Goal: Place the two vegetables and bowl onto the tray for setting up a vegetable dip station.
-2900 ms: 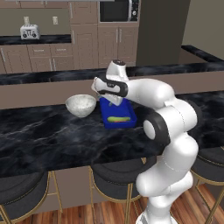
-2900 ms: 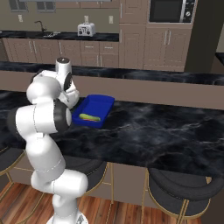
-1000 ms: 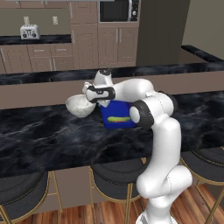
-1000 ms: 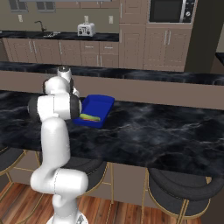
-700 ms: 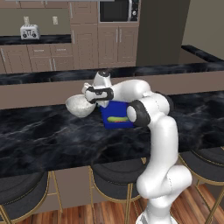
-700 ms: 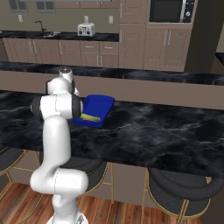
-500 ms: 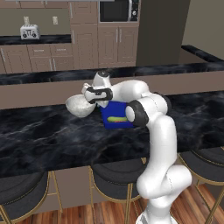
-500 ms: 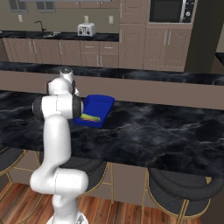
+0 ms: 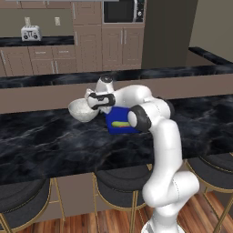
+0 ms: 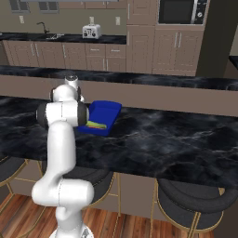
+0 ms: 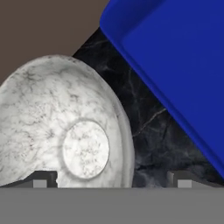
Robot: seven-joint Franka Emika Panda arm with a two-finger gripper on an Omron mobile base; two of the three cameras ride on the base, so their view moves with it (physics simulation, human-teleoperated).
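The gripper (image 11: 112, 177) hangs low over the near rim of the bowl (image 11: 65, 135) with its jaws spread wide and nothing between them; in the hand view one dark tip sits over the bowl's inside and the other over the dark stone just outside the rim, so the jaws look placed to straddle the wall for a rim pinch, which is probably the step in hand. From the left base view the gripper (image 9: 93, 101) is tipped down at the bowl (image 9: 82, 110), the arm reaching out flat across the tabletop (image 9: 45, 141). The bowl stands upright on the black marbled stone, just beside the tray (image 11: 175, 65) but apart from it, a strip of stone showing between them; it is not yet on the tray. The blue tray (image 9: 121, 121) lies toward the back edge of the tabletop, below the raised ledge, and already carries the yellow-green vegetable (image 9: 121, 123); in the right base view a slim orange piece (image 10: 95, 122) seems to lie against it, though it is too small to be sure. Beyond the ledge run wooden cabinets with a toaster (image 9: 31, 32) and a microwave (image 9: 120, 10), and round dark stools (image 9: 120, 175) stand under the near edge over a wood floor.
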